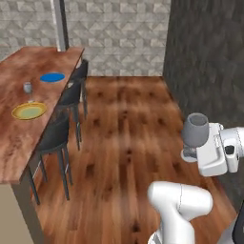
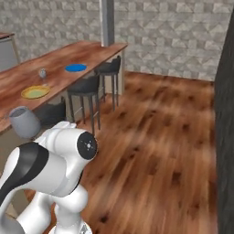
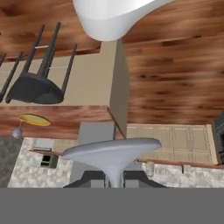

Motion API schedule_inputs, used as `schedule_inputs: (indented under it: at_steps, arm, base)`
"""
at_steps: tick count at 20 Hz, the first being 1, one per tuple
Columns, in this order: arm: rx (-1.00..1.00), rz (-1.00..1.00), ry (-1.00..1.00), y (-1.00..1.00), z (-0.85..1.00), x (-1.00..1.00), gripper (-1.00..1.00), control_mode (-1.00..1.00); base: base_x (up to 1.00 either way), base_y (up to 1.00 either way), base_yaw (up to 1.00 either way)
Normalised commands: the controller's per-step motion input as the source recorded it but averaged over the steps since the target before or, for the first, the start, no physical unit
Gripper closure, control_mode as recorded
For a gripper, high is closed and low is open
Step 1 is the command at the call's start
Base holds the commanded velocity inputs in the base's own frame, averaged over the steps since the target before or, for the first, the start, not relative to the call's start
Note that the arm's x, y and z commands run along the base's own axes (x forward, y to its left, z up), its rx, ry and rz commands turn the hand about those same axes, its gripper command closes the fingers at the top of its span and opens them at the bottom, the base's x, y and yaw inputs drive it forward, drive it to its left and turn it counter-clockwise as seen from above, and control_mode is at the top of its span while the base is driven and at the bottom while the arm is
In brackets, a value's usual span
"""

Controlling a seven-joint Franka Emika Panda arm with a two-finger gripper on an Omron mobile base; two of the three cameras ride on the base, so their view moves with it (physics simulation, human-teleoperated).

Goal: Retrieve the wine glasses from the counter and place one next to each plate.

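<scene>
My gripper [image 1: 191, 151] is shut on the stem of a grey wine glass [image 1: 195, 129], held upright over the wooden floor at the right. In the hand view the glass's round foot [image 3: 111, 152] spreads just above my gripper [image 3: 114, 178]. The same glass's bowl [image 2: 23, 121] shows beside my arm in the right base view. A second wine glass [image 1: 28, 88] stands on the long wooden bar top [image 1: 14, 143], between the blue plate [image 1: 52, 77] and the yellow-rimmed plate [image 1: 29, 111], closer to the yellow one. The counter [image 3: 175, 162] with beige cabinets appears in the hand view.
Dark stools [image 1: 59, 136] line the bar's near side. A grey pillar [image 1: 60, 24] rises at the bar's far end before a grey tiled wall. A dark wall [image 1: 209, 62] runs along the right. Open wood floor [image 1: 128, 124] lies between bar and wall.
</scene>
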Motion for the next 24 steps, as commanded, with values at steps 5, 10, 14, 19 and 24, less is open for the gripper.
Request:
schedule_inputs:
  at_steps: [5,10,14,19,24]
  arm:
    - [0.0,0.0,0.0,0.0,0.0,0.0,1.0,1.0]
    - [0.0,0.0,0.0,0.0,0.0,0.0,1.0,1.0]
    - [0.0,0.0,0.0,0.0,0.0,0.0,1.0,1.0]
    - [0.0,0.0,0.0,0.0,0.0,0.0,1.0,1.0]
    - [0.0,0.0,0.0,0.0,0.0,0.0,1.0,1.0]
  base:
    - [1.0,-0.83,0.47]
    - [1.0,-0.86,0.45]
    - [1.0,-1.0,0.27]
    - [1.0,-1.0,0.15]
    - [1.0,-0.98,0.11]
